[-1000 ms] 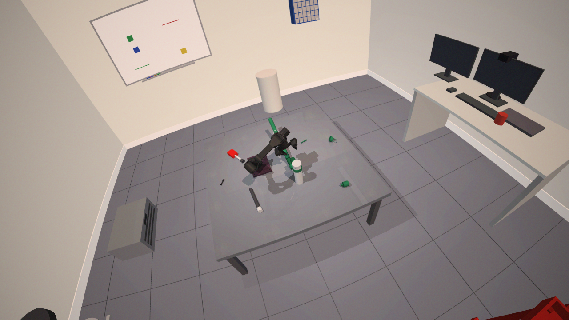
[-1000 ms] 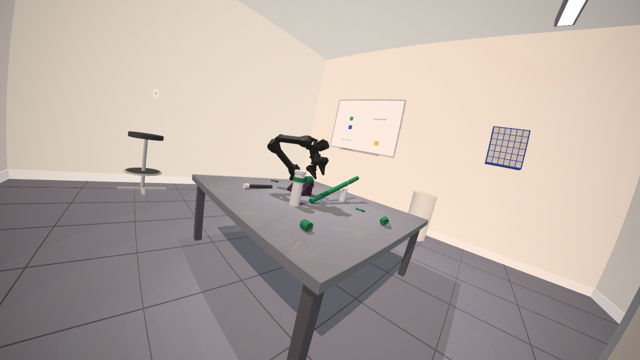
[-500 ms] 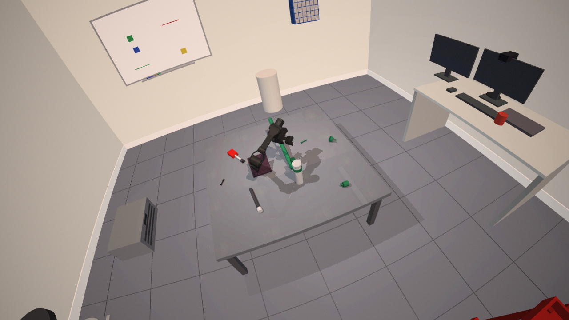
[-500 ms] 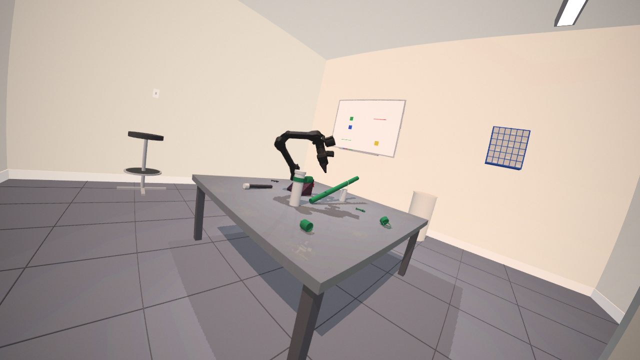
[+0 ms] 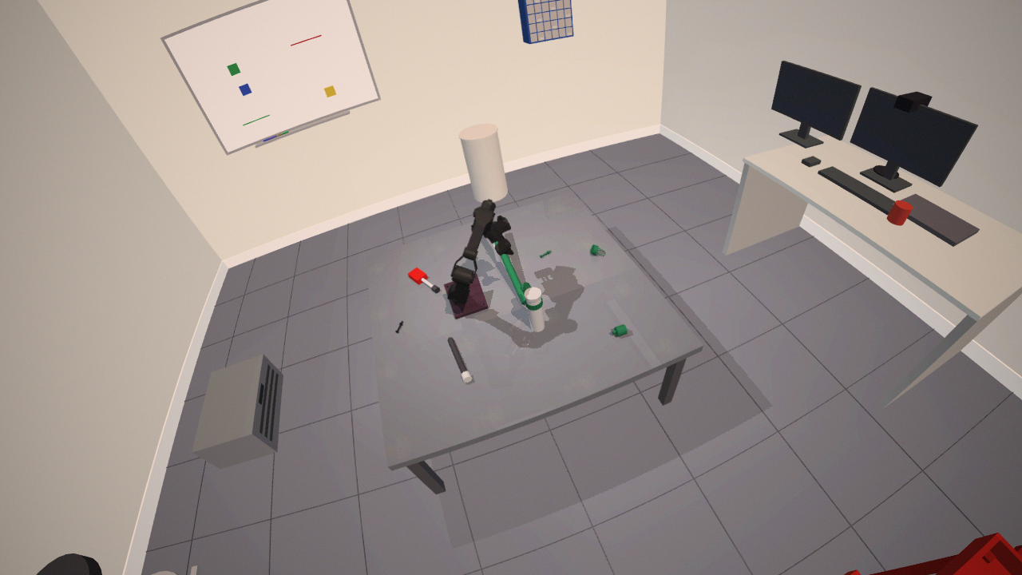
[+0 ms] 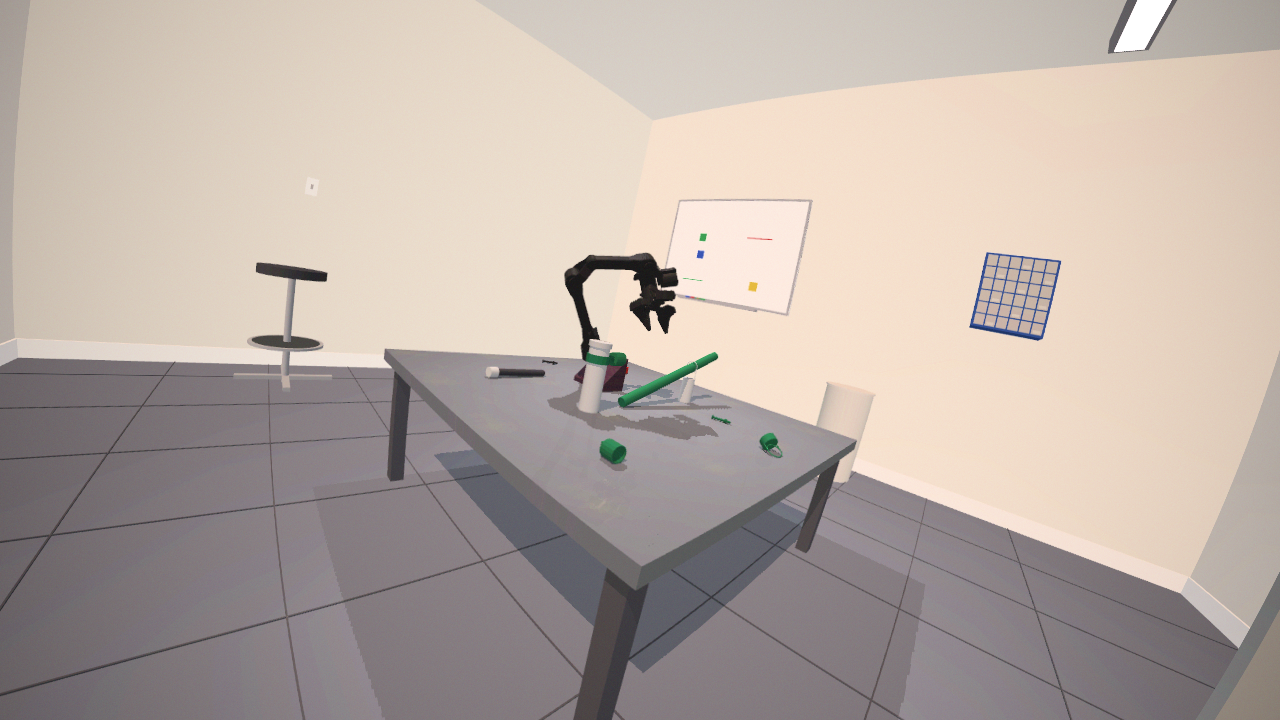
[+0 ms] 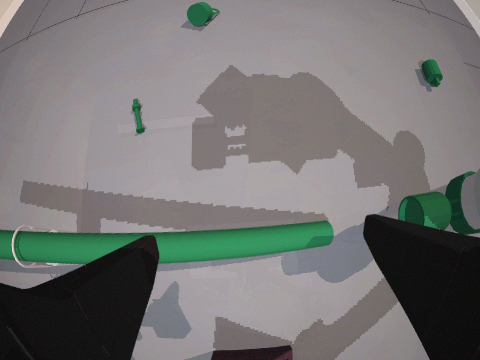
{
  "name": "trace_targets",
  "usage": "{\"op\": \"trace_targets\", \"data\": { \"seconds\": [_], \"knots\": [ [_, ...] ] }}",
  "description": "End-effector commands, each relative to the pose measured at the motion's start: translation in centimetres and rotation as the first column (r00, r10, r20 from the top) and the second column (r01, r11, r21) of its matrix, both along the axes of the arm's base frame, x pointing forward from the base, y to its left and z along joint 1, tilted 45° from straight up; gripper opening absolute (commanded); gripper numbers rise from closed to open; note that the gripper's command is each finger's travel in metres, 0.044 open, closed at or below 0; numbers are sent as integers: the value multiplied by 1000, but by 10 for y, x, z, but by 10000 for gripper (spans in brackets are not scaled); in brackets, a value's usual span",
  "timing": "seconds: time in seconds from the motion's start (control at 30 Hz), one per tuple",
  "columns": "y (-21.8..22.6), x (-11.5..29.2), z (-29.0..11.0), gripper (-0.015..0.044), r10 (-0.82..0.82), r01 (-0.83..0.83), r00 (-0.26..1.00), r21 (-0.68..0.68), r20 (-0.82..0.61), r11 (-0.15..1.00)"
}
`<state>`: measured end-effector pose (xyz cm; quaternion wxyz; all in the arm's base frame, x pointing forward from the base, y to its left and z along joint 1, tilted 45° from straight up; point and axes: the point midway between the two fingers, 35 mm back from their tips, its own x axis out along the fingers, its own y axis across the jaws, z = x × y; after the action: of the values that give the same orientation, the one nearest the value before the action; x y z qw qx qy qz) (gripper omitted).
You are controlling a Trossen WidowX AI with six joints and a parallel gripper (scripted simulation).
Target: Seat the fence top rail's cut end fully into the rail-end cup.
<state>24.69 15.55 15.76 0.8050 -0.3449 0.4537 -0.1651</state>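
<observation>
A grey table (image 6: 528,501) fills the middle of the room, and the black arm (image 6: 581,295) rises from its dark purple base (image 5: 477,306) near the far side. The gripper (image 6: 655,315) hangs high above the tabletop with its jaws spread wide and nothing between them, well clear of the rail.

The green top rail (image 6: 666,379) lies slanted, its far end raised through a thin loop cap (image 7: 20,247) and its near end low toward the table. In the wrist view its cut end stops short of the green rail-end cup (image 7: 424,210), a gap showing between them. That cup hangs on the green brace band (image 6: 597,357), which sits high on the white post (image 6: 591,389), just under its cap.

Two small green fittings (image 6: 612,450) (image 6: 769,442) and a green bolt (image 7: 138,116) lie scattered apart on the table.
</observation>
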Motion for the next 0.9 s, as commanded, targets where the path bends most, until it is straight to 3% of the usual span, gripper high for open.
{"op": "trace_targets", "data": {
  "seconds": [0.0,0.13,0.27,0.37,0.47,0.6,0.67,0.87],
  "knots": [
    [2,-1,1,440,-31,31,999,16,31,999],
    [0,0,-2,440,-74,72,996,41,47,997],
    [-13,6,-19,440,-324,299,938,185,125,936],
    [-26,11,-36,440,-581,505,794,335,182,795],
    [-41,14,-53,440,-795,650,569,477,212,592],
    [-60,16,-76,440,-961,715,178,643,213,275],
    [-66,16,-83,440,-978,702,38,691,205,172],
    [-67,16,-84,440,-979,700,21,696,204,160]
  ]
}}
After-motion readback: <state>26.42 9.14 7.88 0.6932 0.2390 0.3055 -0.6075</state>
